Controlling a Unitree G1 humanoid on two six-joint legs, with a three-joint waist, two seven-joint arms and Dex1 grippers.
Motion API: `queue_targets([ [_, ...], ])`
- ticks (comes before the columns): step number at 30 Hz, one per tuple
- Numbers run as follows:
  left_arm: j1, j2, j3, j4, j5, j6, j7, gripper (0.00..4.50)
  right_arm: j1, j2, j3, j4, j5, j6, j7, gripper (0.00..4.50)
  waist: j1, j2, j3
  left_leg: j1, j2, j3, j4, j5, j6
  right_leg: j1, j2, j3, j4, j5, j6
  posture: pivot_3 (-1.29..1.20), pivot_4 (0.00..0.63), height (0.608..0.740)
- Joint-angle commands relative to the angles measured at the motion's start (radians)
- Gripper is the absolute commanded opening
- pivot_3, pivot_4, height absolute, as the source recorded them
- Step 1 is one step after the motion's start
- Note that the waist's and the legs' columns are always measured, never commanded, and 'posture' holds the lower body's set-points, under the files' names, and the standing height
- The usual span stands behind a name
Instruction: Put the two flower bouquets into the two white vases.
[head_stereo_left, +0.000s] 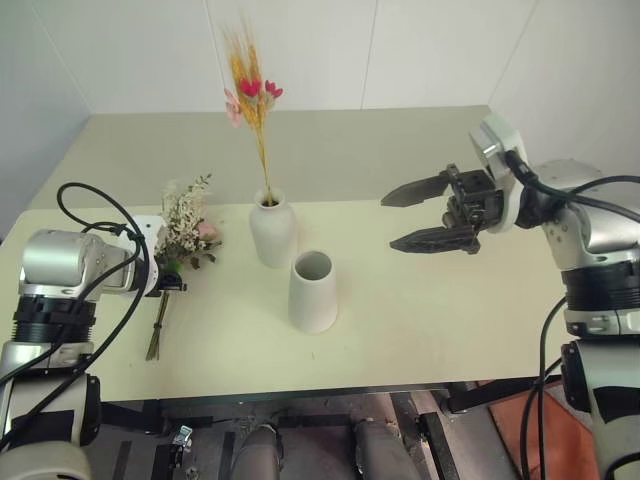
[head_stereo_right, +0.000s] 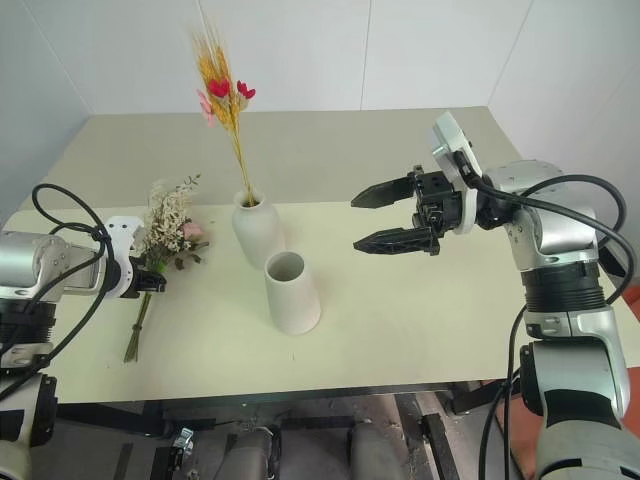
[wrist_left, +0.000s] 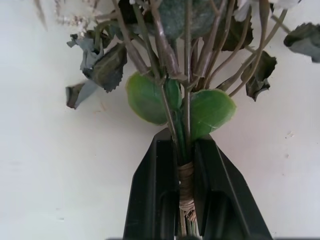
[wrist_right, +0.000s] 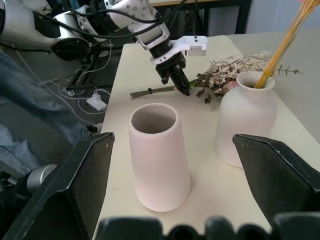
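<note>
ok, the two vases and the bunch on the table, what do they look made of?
Both vases, bottle-shaped and wide-mouthed: probably ceramic, matte white, no glare on either.
Bushy bunch: likely dried sprigs, pale and brittle-looking; the two bright smooth green leaves look artificial. Stems bound with what looks like twine.
</note>
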Motion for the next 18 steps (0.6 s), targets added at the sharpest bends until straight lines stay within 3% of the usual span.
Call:
queue_targets([
  [1, -0.004, 0.03, 0.205, -0.069, -0.002, -0.144, -0.013, 0.11, 0.016, -0.029, -0.01, -0.032, 0.026, -0.061, 0.061, 4.5, 0.0, -0.001, 0.001, 0.0, 0.0, 0.0, 0.0, 0.0, 0.0, 0.0, 0.0, 0.0, 0.0, 0.0, 0.0, 0.0, 0.15, 0.74],
  [6, 0.056, 0.0, 0.497, -0.299, -0.15, -0.333, -0.143, 0.11, 0.088, -0.035, -0.022, -0.057, 0.024, -0.128, 0.061, 4.5, 0.002, -0.002, 0.001, -0.001, 0.0, 0.001, 0.0, 0.0, -0.001, 0.0, -0.002, 0.0, -0.002, 0.003, -0.004, 0.0, 0.15, 0.74],
  [10, 0.056, -0.017, 0.621, -0.452, -0.407, -0.297, -0.298, 0.11, 0.147, -0.069, -0.015, -0.07, 0.091, -0.176, 0.061, 4.5, 0.008, -0.002, 0.001, -0.001, -0.001, 0.001, 0.001, 0.0, -0.001, 0.002, -0.002, 0.0, -0.003, 0.004, -0.003, 0.0, 0.15, 0.74],
  [13, 0.025, -0.021, 0.64, -0.489, -0.582, -0.266, -0.356, 0.11, 0.171, -0.087, -0.006, -0.073, 0.132, -0.207, 0.061, 4.5, 0.014, -0.002, 0.001, 0.0, -0.001, 0.001, 0.002, 0.0, -0.001, 0.003, -0.002, 0.0, -0.003, 0.004, -0.002, 0.0, 0.15, 0.74],
  [18, -0.034, -0.052, 0.583, -0.474, -0.733, -0.283, -0.327, 0.11, 0.186, -0.089, -0.037, -0.073, 0.158, -0.226, 0.061, 4.5, 0.016, -0.002, 0.001, 0.001, -0.001, 0.001, 0.003, 0.0, -0.001, 0.004, -0.002, 0.0, -0.002, 0.0, 0.005, 0.0, 0.15, 0.74],
])
